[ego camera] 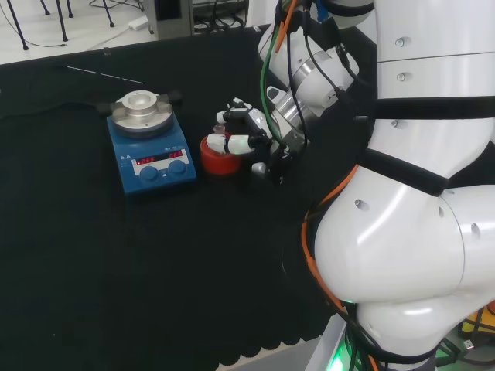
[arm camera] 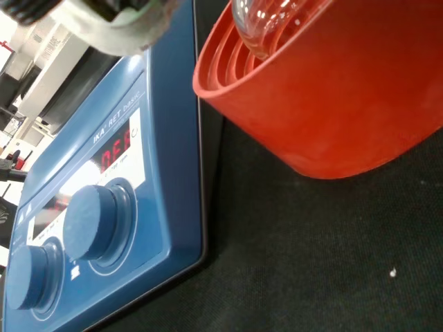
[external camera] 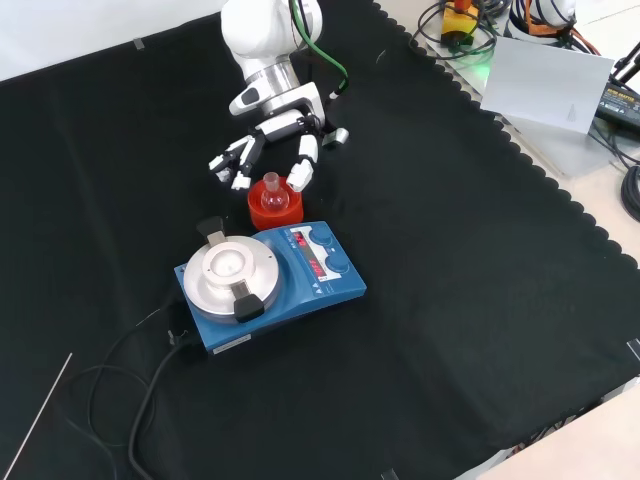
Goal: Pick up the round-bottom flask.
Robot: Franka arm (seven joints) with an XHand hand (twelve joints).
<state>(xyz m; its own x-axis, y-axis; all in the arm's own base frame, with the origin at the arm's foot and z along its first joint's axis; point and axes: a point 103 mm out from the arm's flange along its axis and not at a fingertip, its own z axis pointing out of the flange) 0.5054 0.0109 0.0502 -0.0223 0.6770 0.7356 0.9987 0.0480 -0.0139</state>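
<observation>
The round-bottom flask (external camera: 273,195) is clear glass with a short neck and sits upright in a red ribbed ring stand (external camera: 270,214). In the front view the hand (external camera: 279,126) comes in from above. Its fingers (external camera: 302,172) are spread and fairly straight on both sides of the flask's neck, and I cannot tell if they touch it. In the head view the hand (ego camera: 266,131) reaches from the right over the stand (ego camera: 220,159). The wrist view shows part of the flask's (arm camera: 266,28) rounded body resting in the stand (arm camera: 339,97), close up.
A blue hotplate stirrer (external camera: 270,275) with a round metal top stands right beside the red stand, also seen in the head view (ego camera: 151,147) and the wrist view (arm camera: 104,207). Its black cable (external camera: 150,385) trails over the cloth. A thin rod (ego camera: 104,75) lies farther off.
</observation>
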